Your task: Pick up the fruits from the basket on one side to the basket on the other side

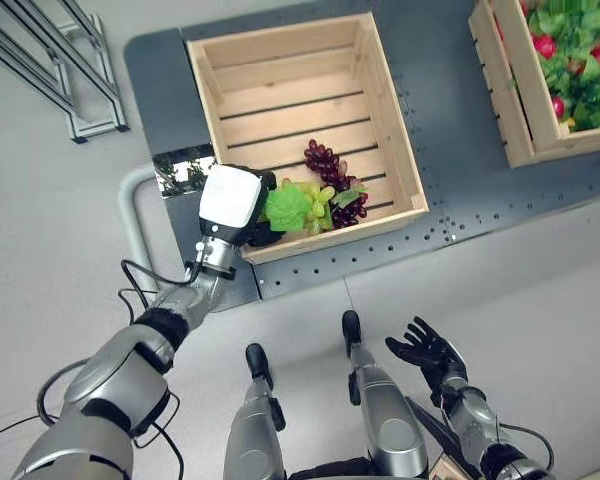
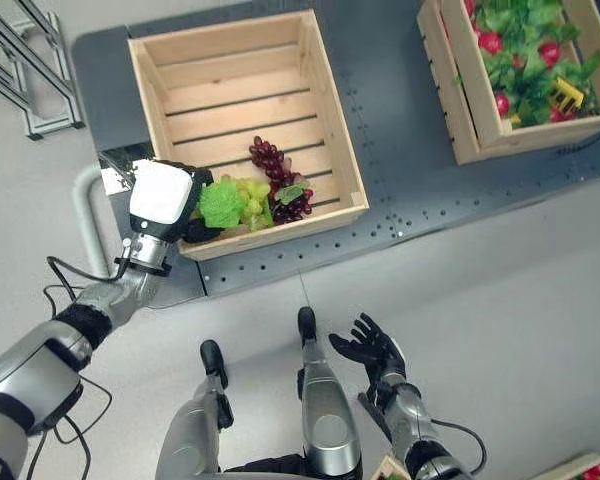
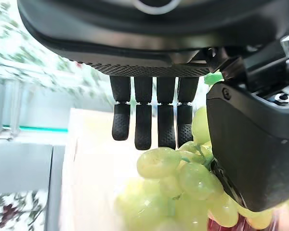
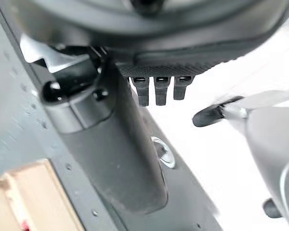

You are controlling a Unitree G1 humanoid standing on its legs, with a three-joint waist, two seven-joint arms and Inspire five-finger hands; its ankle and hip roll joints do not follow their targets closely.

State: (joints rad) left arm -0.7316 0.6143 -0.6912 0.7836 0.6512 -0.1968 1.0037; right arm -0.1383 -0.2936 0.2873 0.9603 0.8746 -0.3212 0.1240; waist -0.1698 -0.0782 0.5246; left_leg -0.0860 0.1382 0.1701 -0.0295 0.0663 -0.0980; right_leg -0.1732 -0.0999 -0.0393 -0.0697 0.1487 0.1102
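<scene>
Green grapes (image 1: 315, 205) pinched by left hand (image 1: 242, 205) over wooden crate's (image 1: 405, 150) near rim.

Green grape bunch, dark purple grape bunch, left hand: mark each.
Green grape bunch (image 3: 176, 175): left wrist view, on a front grape.
Dark purple grape bunch (image 1: 325, 162): left eye view, upper cluster.
Left hand (image 1: 230, 197): left eye view, white back.

no readable text, labels, numbers or signs anywhere

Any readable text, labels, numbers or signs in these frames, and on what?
None can be read. The wooden crate with the green grapes and purple grapes is unmarked, and so are the second crate, the grey table and the left hand's white cover.
</scene>
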